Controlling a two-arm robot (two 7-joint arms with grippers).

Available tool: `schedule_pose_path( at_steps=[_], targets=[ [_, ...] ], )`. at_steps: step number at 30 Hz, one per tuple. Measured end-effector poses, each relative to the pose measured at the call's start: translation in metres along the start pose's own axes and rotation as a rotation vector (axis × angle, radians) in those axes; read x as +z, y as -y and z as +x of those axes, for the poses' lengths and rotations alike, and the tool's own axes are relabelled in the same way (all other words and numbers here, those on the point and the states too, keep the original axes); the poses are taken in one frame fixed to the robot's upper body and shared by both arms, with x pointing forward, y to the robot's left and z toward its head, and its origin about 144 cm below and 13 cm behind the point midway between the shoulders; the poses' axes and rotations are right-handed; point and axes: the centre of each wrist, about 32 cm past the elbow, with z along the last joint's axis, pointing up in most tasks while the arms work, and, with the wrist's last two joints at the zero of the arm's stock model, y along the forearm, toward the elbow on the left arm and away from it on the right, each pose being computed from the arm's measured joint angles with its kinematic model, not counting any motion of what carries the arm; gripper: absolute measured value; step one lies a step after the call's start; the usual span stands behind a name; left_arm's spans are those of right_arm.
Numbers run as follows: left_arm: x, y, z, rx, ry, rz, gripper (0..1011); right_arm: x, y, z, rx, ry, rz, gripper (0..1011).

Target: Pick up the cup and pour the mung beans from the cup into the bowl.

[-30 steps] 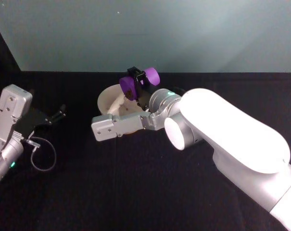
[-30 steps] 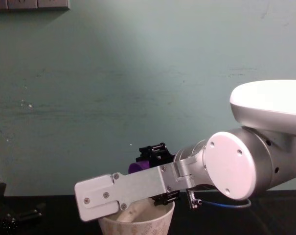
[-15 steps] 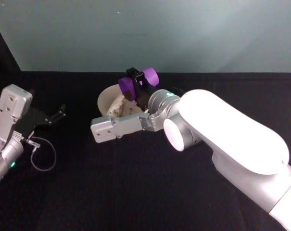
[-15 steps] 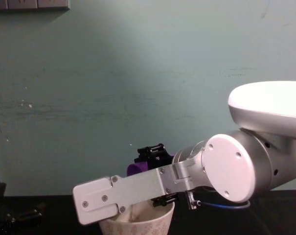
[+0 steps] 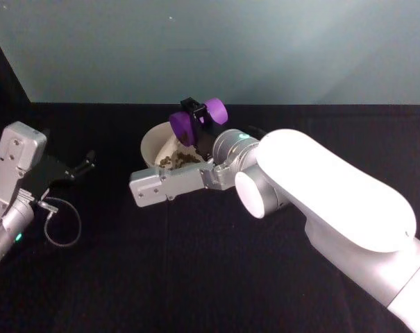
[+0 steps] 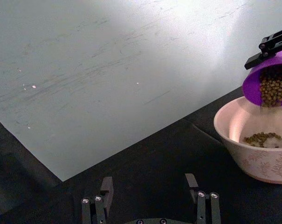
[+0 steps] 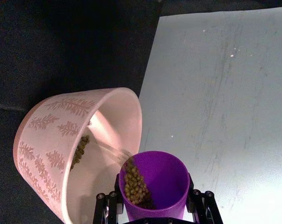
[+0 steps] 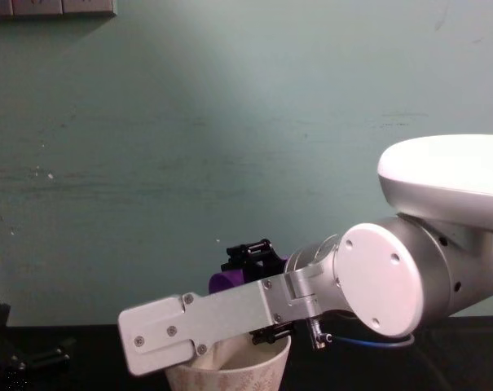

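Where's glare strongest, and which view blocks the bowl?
Head view: the right arm's white shell glares brightest. Left wrist view: the wall washes bright above the cup in the right claw. Chest view: that arm hides part of the bowl.

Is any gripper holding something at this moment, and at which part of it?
The right gripper holds the purple cup by its side wall, clamped on opposite sides, tipped over the bowl. The left gripper is open and holds nothing.

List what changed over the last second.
The right gripper, shut on the cup, tipped it further over the bowl, and mung beans now lie inside where none showed. The bowl kept its place; the left gripper stayed parked, open, on the left.
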Motion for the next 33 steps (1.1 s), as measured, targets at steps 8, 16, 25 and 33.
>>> schedule_pose_path(
  at_steps=[8, 16, 25, 33],
  targets=[
    [0.0, 0.0, 0.0, 0.0, 0.0, 0.0, 1000, 0.0009, -0.0001, -0.0005, 0.0, 0.007, -0.001, 731],
    [0.0, 0.0, 0.0, 0.0, 0.0, 0.0, 1000, 0.0014, -0.0002, -0.0005, 0.0, 0.017, -0.006, 731],
    [0.0, 0.0, 0.0, 0.0, 0.0, 0.0, 1000, 0.0031, -0.0003, 0.0, -0.007, 0.038, -0.013, 731],
    [0.0, 0.0, 0.0, 0.0, 0.0, 0.0, 1000, 0.008, 0.0002, -0.0001, -0.003, 0.085, -0.023, 731]
  ],
)
